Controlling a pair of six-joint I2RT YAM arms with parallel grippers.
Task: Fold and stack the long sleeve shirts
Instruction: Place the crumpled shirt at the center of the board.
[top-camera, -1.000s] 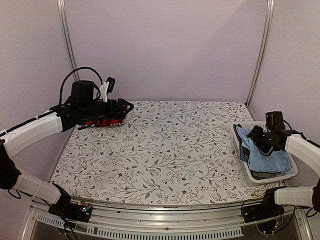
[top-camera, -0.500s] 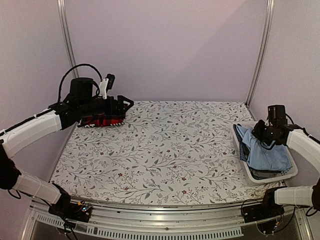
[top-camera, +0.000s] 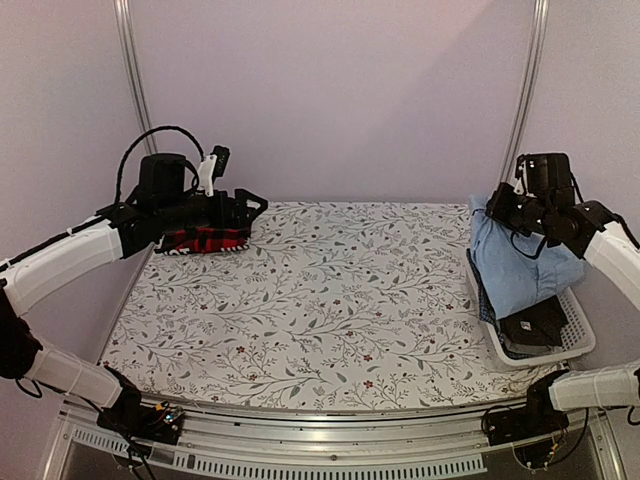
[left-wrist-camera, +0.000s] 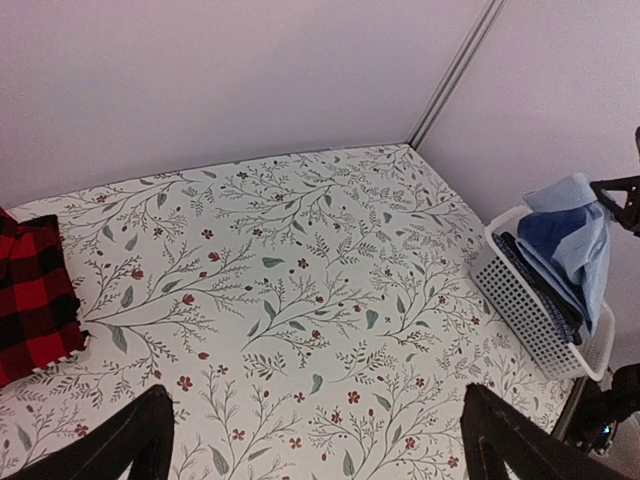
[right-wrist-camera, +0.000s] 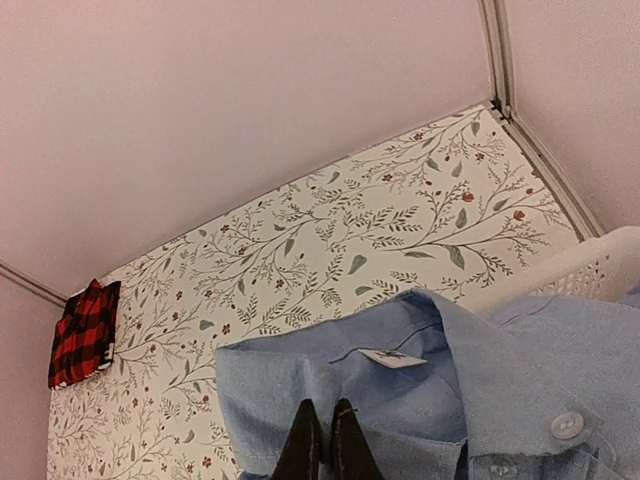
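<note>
Top: R gripper (top-camera: 503, 207) pinches light blue shirt (top-camera: 520, 262), hanging over white basket (top-camera: 535, 358) at right edge of table (top-camera: 330, 300); folded plaid shirt (top-camera: 203, 240) at far-left corner by L gripper (top-camera: 245, 210). L wrist: jaws wide, nothing between. R wrist: fingers (right-wrist-camera: 305, 445) shut on shirt near collar; white neck label (right-wrist-camera: 388, 357) unreadable.
</note>
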